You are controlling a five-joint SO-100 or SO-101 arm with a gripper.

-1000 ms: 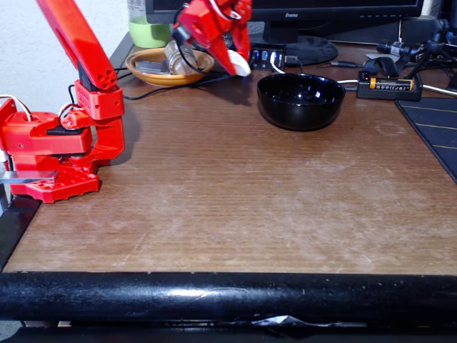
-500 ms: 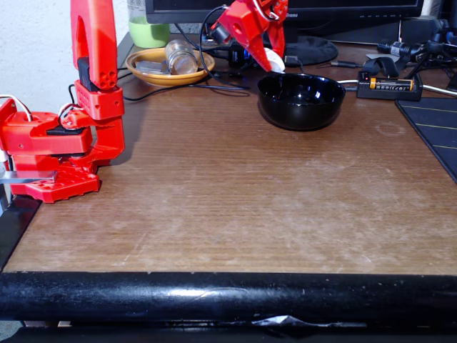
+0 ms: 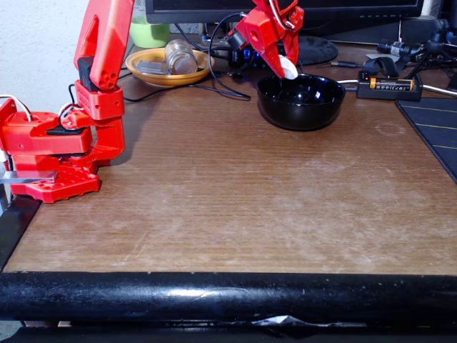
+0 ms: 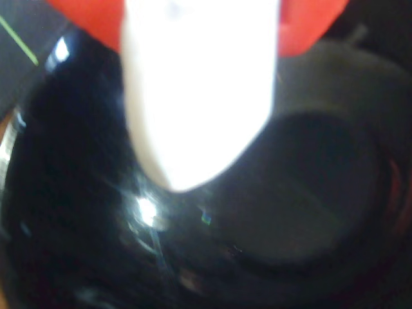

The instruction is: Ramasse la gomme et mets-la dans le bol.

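From my remote station I see a worn brown wood-grain counter (image 3: pixel 235 193) with a shallow orange-yellow dish (image 3: pixel 153 75) at back left. To its right, the red two-finger gripper (image 3: pixel 287 66) pinches the small off-white tapered eraser (image 3: pixel 288 68) just above the glossy round black bowl (image 3: pixel 300 107). I judge pickup and carry done; only the release is left.

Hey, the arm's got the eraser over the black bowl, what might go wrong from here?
1. The eraser hangs near the bowl's back rim in the fixed view, so a release now might clip the rim and bounce onto the table.
2. The hand pinches only the eraser's upper part; it could slip out early.
3. The hand is close above the rim, so lowering further may knock the bowl.
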